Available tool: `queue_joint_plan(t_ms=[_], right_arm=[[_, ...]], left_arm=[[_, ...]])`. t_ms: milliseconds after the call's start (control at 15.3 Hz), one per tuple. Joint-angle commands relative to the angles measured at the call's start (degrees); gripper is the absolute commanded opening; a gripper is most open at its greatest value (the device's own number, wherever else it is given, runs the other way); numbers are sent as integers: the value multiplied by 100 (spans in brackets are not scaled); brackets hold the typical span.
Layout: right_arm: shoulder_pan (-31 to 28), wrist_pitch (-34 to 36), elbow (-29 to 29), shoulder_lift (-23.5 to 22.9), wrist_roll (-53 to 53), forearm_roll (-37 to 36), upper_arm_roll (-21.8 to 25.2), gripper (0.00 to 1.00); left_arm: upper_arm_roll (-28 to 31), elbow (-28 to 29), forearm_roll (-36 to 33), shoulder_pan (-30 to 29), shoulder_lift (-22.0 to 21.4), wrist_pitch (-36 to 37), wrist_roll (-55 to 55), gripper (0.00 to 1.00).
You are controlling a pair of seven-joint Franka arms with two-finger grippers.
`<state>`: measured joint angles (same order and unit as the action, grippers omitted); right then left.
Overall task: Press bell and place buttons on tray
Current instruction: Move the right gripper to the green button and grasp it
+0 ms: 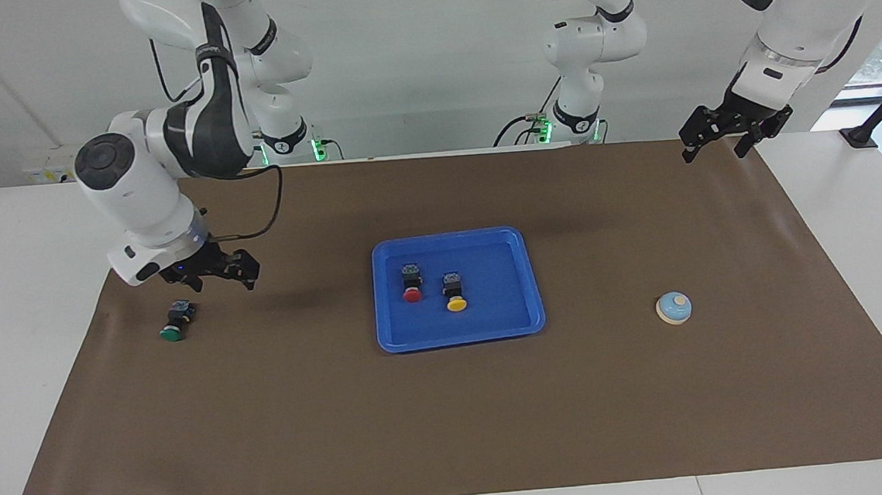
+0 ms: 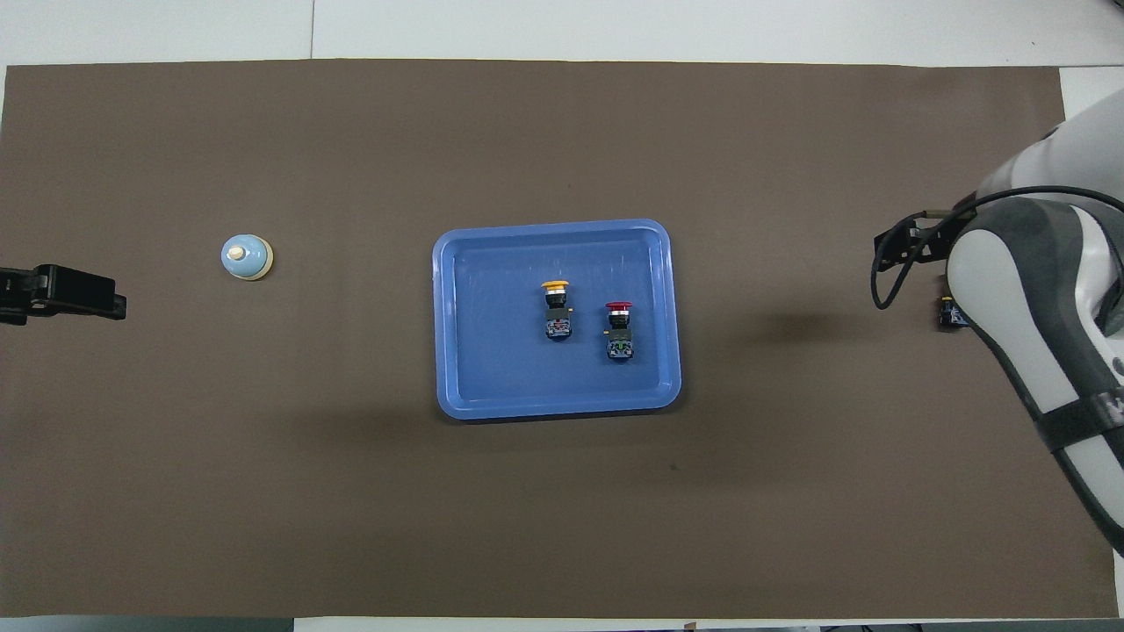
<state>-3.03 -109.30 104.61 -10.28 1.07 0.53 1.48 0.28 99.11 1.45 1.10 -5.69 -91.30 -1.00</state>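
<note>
A brown mat (image 1: 454, 433) covers most of the white counter (image 1: 26, 307); a pale wall (image 1: 436, 61) stands at the robots' end

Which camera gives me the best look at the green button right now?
The facing view. There the green button lies in plain sight on the brown mat, with the open right gripper hanging just above it. In the overhead view the right arm covers nearly all of it; only a corner of its black body shows.

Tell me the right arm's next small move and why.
Probably lower the right gripper onto the green button. Its jaws are open and empty, hanging just above that button, which lies on the mat toward the right arm's end. The red button and yellow button already lie in the tray.
</note>
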Motion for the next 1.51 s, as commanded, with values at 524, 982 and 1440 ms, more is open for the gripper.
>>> queue_joint_plan(t_ms=[524,982,1440], right_arm=[[-1279,-3052,2511,624,1897,-45,-95,100],[-1393,-3809,2565,61,1897,-45,-104,100],[-1393,-4047,2451,-194,1888,26,-104,93]], left_arm=[[34,-14,49,5,-11,77,-67,100],[25,-14,49,5,-11,77,-67,100],[34,-14,49,5,-11,77,-67,100]])
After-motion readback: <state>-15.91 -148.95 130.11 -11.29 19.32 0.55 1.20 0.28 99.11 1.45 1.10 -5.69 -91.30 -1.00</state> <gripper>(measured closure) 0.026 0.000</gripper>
